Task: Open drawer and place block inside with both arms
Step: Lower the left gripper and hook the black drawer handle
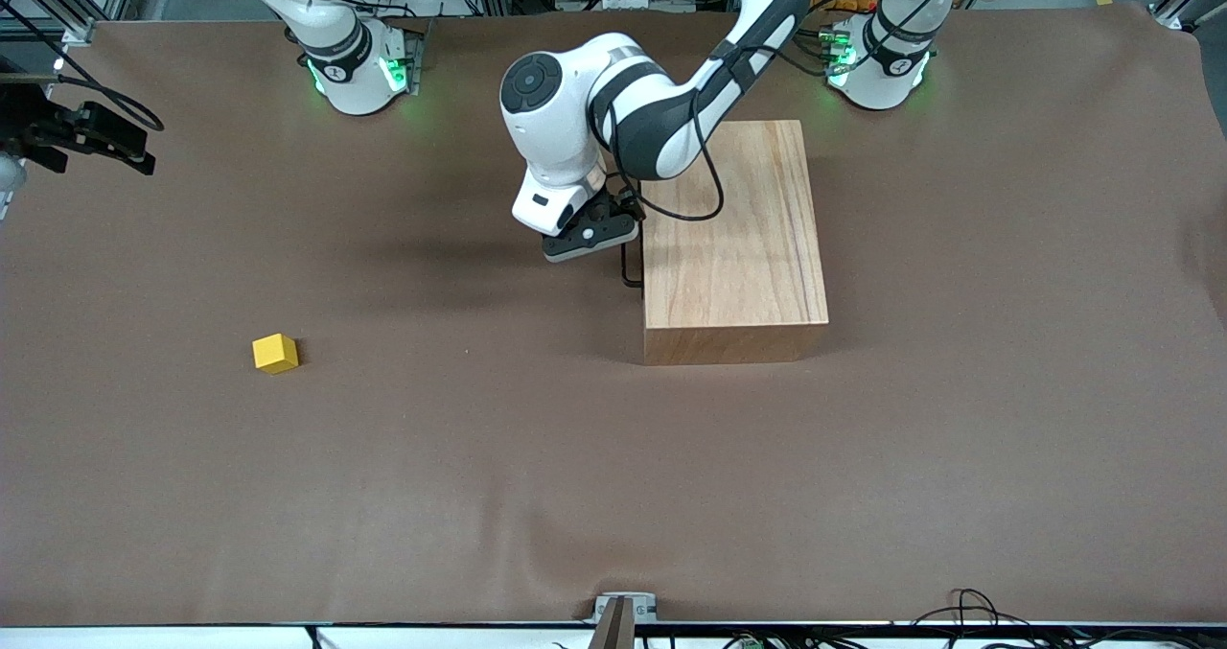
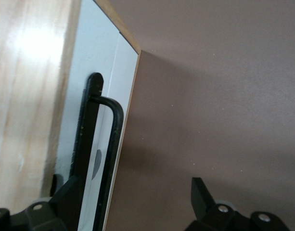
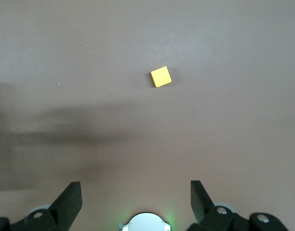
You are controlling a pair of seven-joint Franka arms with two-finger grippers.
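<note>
The wooden box (image 1: pixel 733 237) stands mid-table with the drawer shut. The drawer's white front panel (image 2: pixel 96 86) faces the right arm's end, and its black wire handle (image 1: pixel 630 273) sticks out. My left gripper (image 1: pixel 618 256) is down at that front, open. In the left wrist view the left gripper (image 2: pixel 135 185) has the handle (image 2: pixel 116 125) between its fingers, close to one finger (image 2: pixel 70 195). The yellow block (image 1: pixel 275 353) lies on the mat toward the right arm's end, nearer the front camera than the box. My right gripper (image 3: pixel 136 185) is open and empty, high above the mat, with the block (image 3: pixel 160 76) far below it.
A brown mat (image 1: pixel 613 476) covers the whole table. The green-lit arm bases (image 1: pixel 359 69) (image 1: pixel 877 64) stand along the edge farthest from the front camera. My dark right gripper with its cables (image 1: pixel 81 131) is at the right arm's end.
</note>
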